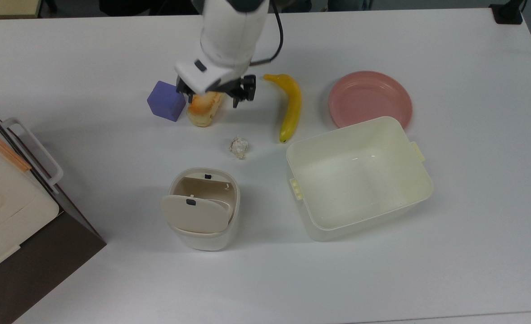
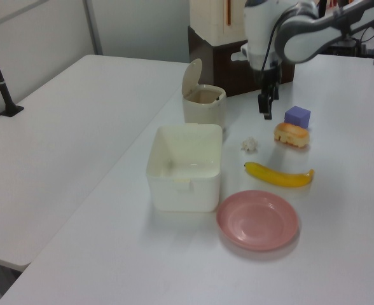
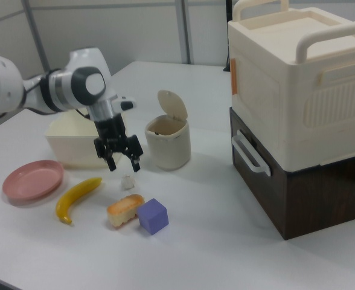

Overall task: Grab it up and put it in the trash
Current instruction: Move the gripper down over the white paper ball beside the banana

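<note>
The whitish paper wad (image 1: 239, 147) (image 2: 249, 145) (image 3: 128, 180) lies on the white table between the bread roll and the trash. The trash (image 1: 202, 240) (image 2: 204, 105) (image 3: 167, 144) is a small cream bin whose swing flap is tipped open. My gripper (image 1: 212, 101) (image 2: 265, 111) (image 3: 124, 165) hangs open above the table, over the bread roll's end in the top view and a short way above the wad in the right view. Nothing sits between its fingers.
A bread roll (image 1: 204, 110) and purple cube (image 1: 166, 101) lie just beside the gripper. A banana (image 1: 291, 105), pink plate (image 1: 370, 96) and large cream tub (image 1: 420, 180) are on the top view's right. A cream box on a brown cabinet (image 3: 298, 90) stands at the table's edge.
</note>
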